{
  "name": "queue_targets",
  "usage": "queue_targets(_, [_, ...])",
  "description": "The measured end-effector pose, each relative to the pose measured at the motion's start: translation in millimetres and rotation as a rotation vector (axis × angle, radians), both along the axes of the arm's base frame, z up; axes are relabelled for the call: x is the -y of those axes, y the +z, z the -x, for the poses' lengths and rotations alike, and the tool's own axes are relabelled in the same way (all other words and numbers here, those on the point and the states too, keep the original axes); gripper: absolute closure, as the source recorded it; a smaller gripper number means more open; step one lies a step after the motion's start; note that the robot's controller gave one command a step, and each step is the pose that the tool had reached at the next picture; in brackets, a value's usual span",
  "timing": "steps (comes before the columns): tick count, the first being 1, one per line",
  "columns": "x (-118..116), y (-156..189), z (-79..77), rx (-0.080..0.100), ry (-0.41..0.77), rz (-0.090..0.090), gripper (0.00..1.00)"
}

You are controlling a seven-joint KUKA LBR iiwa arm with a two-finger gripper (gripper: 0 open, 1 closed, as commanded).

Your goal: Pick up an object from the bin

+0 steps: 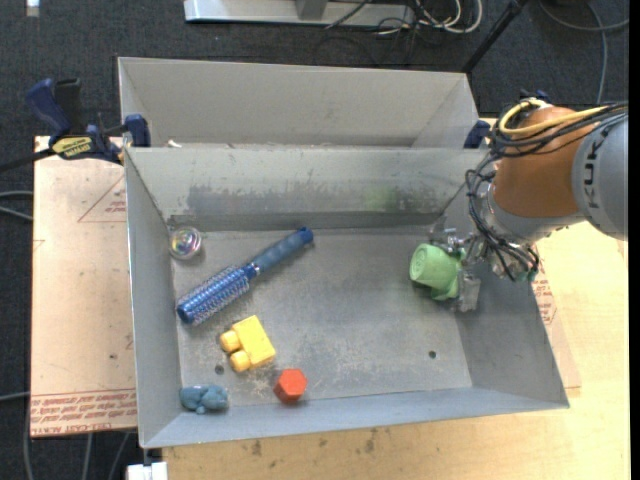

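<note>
A light green cup-like thing lies tilted at the right side of the bin

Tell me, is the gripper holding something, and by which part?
It cannot be told: the gripper is at the right side of the green rounded thing near the bin's right wall.

Arm, right side of the bin. Grey link above the orange wrist cover carries large black capital letters, set sideways. "KU" can be made out. The word runs on past the picture's edge and the rest cannot be read.
</note>
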State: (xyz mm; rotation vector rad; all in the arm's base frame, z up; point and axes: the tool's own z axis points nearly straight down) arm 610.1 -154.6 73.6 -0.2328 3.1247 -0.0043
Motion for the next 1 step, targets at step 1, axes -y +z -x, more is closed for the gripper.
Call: queue_targets(1, [-35.4,145.8,-12.8,0.004,0.06,-0.001,1.0])
